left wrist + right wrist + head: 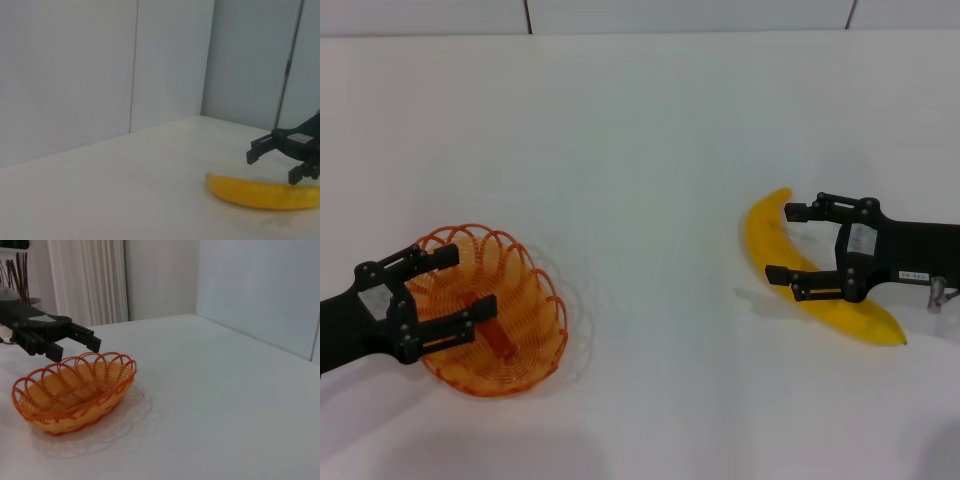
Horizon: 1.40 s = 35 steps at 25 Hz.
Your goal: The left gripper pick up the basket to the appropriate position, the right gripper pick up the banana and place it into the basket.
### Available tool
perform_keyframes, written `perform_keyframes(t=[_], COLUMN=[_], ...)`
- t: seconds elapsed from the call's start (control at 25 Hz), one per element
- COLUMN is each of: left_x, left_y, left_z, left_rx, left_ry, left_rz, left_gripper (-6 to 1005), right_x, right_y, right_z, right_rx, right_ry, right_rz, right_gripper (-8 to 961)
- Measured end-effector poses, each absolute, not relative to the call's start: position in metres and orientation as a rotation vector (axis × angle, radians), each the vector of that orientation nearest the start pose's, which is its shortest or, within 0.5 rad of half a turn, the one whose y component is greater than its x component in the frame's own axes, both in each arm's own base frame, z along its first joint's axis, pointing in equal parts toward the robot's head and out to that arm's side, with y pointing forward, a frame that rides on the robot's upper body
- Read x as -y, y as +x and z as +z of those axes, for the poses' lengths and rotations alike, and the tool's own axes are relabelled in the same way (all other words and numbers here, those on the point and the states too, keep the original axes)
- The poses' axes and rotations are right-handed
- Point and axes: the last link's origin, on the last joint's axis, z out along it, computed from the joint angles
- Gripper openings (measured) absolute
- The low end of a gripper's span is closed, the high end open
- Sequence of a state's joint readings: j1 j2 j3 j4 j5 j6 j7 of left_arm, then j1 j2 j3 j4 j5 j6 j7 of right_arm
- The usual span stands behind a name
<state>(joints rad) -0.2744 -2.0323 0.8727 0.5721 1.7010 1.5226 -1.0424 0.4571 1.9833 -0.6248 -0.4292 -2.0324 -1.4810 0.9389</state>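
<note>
Resting on a smooth white table (pixel 650 200), well apart: at the robot's left, an orange basket (pixel 510 320) of thin looped wire, shallow and oval, rim scalloped into open arches; at the right, a glossy yellow banana (pixel 770 245), curved, tapering to pointed ends. Hovering over the basket's left side, the left gripper (pixel 445 290), matte black, angular, fingers spread wide, one above the far rim and one above the bowl's middle, holding nothing; contact with the wire cannot be told from the head view. Straddling the banana's middle, the right gripper (pixel 800 242), black and boxy with a small white label, jaws wide open, one finger behind the fruit and one in front, closed on nothing. Seen from the right wrist: the basket (pixel 75 390) side-on, showing its low woven wall and flared loops, sitting flat on the table, with the left gripper (pixel 75 342) hanging just above the far rim and apparently clear of it, a gap the head view hides. Seen from the left wrist: the banana (pixel 260 192) lying low on the table, its blunt tip toward the left of the view, the right gripper (pixel 275 162) above it with fingers parted, plus pale wall panels (pixel 100 75) behind, barely seen in the head view.
</note>
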Motion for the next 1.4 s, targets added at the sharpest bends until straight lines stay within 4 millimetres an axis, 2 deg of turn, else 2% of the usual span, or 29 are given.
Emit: perform_keyframes(t=[0.28, 0.44, 0.48, 0.6, 0.76, 0.88, 0.96, 1.16, 1.4], left_x=[-0.273, -0.298, -0.307, -0.329, -0.347, -0.348, -0.350, -0.360, -0.379], left_y=[-0.321, -0.321, -0.320, -0.311, -0.288, -0.276, -0.270, -0.262, -0.256], left_z=[0.008, 0.040, 0.051, 0.077, 0.091, 0.094, 0.094, 0.084, 0.058], left_rx=[0.539, 0.726, 0.768, 0.754, 0.507, 0.292, 0.227, 0.177, 0.141], left_ry=[-2.539, -2.468, -2.459, -2.515, -2.651, -2.679, -2.681, -2.728, -2.778], left_rz=[-0.744, -0.704, -0.662, -0.461, -0.140, 0.020, 0.090, 0.184, 0.193], left_gripper=[858, 857, 857, 857, 857, 857, 857, 811, 751], right_x=[-0.300, -0.301, -0.301, -0.302, -0.302, -0.304, -0.306, -0.309, -0.309], right_y=[0.326, 0.325, 0.324, 0.324, 0.325, 0.322, 0.319, 0.316, 0.316], right_z=[0.003, 0.004, 0.004, 0.005, 0.005, 0.005, 0.004, 0.002, 0.002], right_rx=[-0.369, -0.369, -0.369, -0.371, -0.370, -0.358, -0.349, -0.336, -0.339], right_ry=[-2.674, -2.674, -2.673, -2.672, -2.674, -2.682, -2.689, -2.697, -2.696], right_rz=[0.524, 0.532, 0.534, 0.535, 0.534, 0.535, 0.537, 0.541, 0.542], right_gripper=[888, 889, 889, 889, 888, 888, 889, 889, 888])
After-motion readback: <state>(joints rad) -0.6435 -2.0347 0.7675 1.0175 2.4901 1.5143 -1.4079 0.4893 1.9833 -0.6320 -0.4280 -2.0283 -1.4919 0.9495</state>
